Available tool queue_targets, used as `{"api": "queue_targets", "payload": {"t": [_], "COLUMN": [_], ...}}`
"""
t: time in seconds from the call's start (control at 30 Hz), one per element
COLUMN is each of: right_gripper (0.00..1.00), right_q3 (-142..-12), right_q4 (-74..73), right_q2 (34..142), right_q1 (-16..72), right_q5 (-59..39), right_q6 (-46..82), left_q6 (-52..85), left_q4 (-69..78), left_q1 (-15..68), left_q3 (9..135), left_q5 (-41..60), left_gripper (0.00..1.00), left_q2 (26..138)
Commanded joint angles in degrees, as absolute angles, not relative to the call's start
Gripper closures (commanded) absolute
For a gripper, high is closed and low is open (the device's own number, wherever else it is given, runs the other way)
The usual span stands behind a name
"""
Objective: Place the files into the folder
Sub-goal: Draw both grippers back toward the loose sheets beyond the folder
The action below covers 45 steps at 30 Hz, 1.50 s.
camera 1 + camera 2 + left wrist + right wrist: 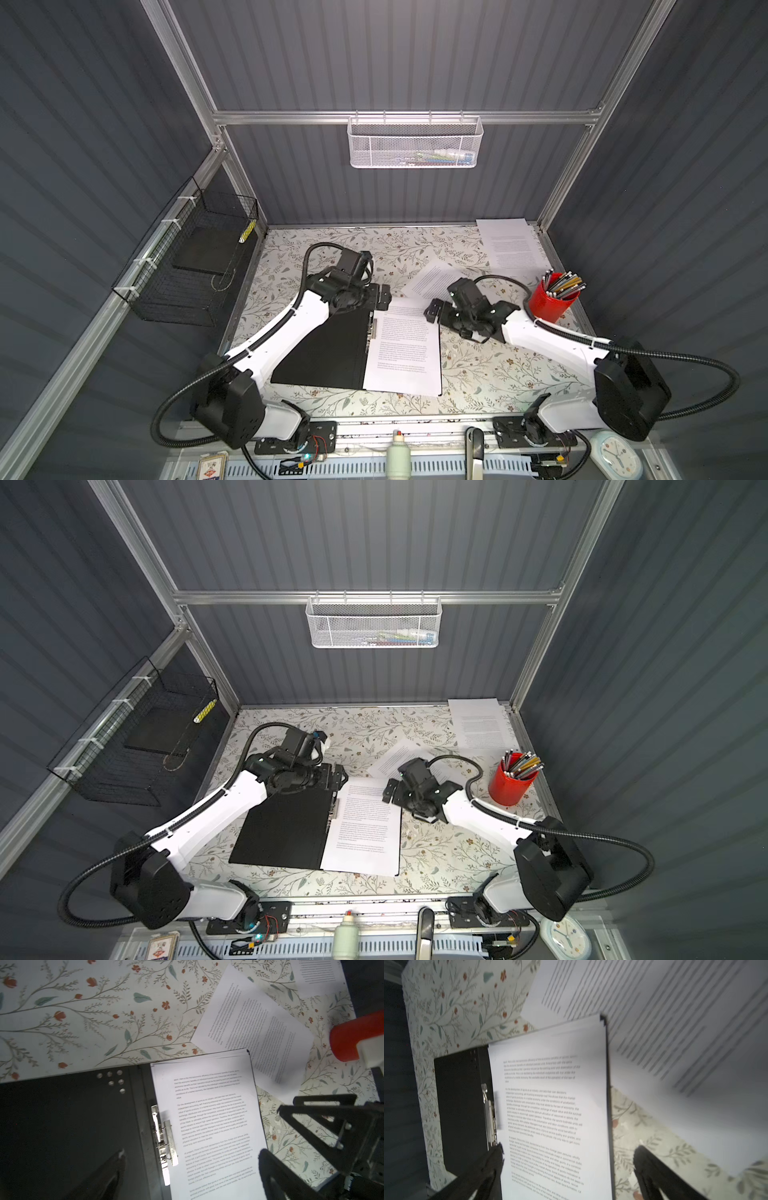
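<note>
**Folder** point(328, 349), one. It was laid open and flat near the middle of the worktop point(498, 374), toward the front edge, with the black inside turned up. One metal clip point(372, 328) was noted at the spine.

**Files** point(405, 345), one stack. It was found on the folder's right half, print side up. The number of sheets in it could not be told.

**Sheets outside the folder**, two counted.
- The loose sheet point(432, 278) was seen lying askew, meeting the folder's far right corner.
- The corner sheet point(513, 243) was placed at the worktop's far right corner, well apart from the folder.

**Grippers**, two.
- The left gripper point(384, 297) was held above the folder's far edge near the spine. Its fingers point(116, 1167) were spread wide and nothing was gripped.
- The right gripper point(432, 311) was held above the stack's far right corner. Its jaws were likewise parted and nothing was held.

**Pen cup** point(550, 305), one. It was red, filled with pens, and stood near the worktop's right edge.
</note>
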<state>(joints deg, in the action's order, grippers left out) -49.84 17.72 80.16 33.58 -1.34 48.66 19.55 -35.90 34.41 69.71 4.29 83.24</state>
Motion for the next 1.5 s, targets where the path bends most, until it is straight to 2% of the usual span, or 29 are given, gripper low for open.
{"api": "queue_targets", "payload": {"t": [0.0,0.27,0.67,1.07,1.47], "right_gripper": [0.01,0.01,0.01,0.01,0.01], "right_q3": [-53.1,-62.3,-68.0,-73.3,-77.7], "right_q4": [24.0,26.3,26.6,29.2,33.0], "right_q2": [81.9,94.5,104.0,109.6,113.0], "right_q1": [25.9,12.6,4.6,0.9,-0.3], "right_q5": [-3.1,-5.6,-8.5,-7.2,-12.4], "right_q6": [39.2,31.0,28.8,26.2,23.6], "left_q6": [22.2,27.4,27.5,26.9,24.1], "left_q4": [-34.1,-31.9,-35.6,-37.2,-41.2], "left_q1": [37.9,39.8,39.6,37.5,35.4], "left_q3": [74.5,89.1,108.4,113.7,121.3], "left_q5": [6.1,9.7,12.1,12.2,13.3], "left_gripper": [0.00,0.00,0.00,0.00,0.00], "left_q2": [89.1,108.3,129.4,137.1,144.6]}}
